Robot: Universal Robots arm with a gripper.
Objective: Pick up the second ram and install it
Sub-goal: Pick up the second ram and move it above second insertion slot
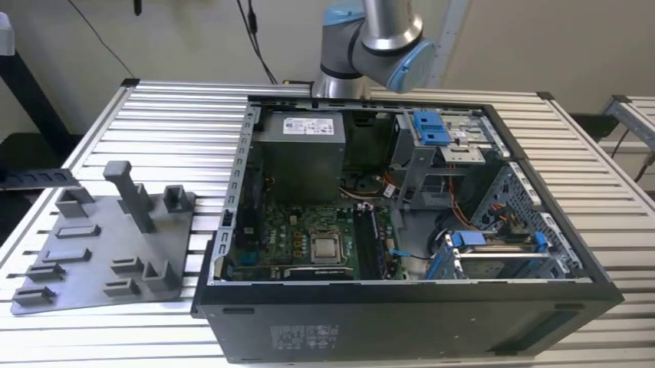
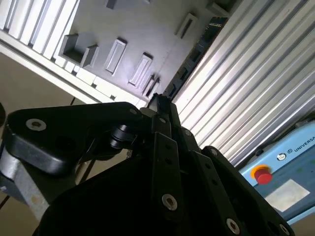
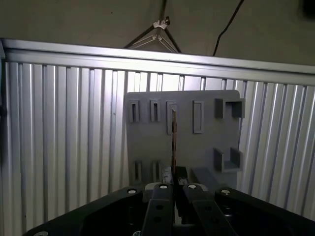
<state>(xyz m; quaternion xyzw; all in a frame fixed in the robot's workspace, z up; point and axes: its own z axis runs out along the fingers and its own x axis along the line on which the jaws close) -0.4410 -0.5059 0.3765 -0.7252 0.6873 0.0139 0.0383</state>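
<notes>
**Ram pinched at the fingertips, above the fixture plate**

In the first wrist view you see the gripper [image 3: 174,173] with its two fingers drawn together on the second ram [image 3: 173,137]. You meet the ram edge-on, as a thin line that starts right between the fingertips and runs straight out from them. Behind it lies the grey fixture plate [image 3: 147,142], and the ram lines up with one of the plate's narrow slots. The ram's outer end hangs clear of the plate.

The second wrist view shows you the same grip from an angle. The fingers meet at the gripper [image 2: 158,98], and the ram [image 2: 197,49] reaches out from them as a dark strip with a notched edge. It runs along the border between the plate [image 2: 147,29] and the ribbed aluminium table [image 2: 256,83].

In the exterior view, the plate [image 1: 92,253] lies flat on the table [image 1: 164,115]. It sits just beside the computer case [image 1: 409,322], on the exterior view's left of it. The case has its side panel off, and its motherboard [image 1: 307,230] faces up. The arm [image 1: 369,38] rises behind the case.
</notes>
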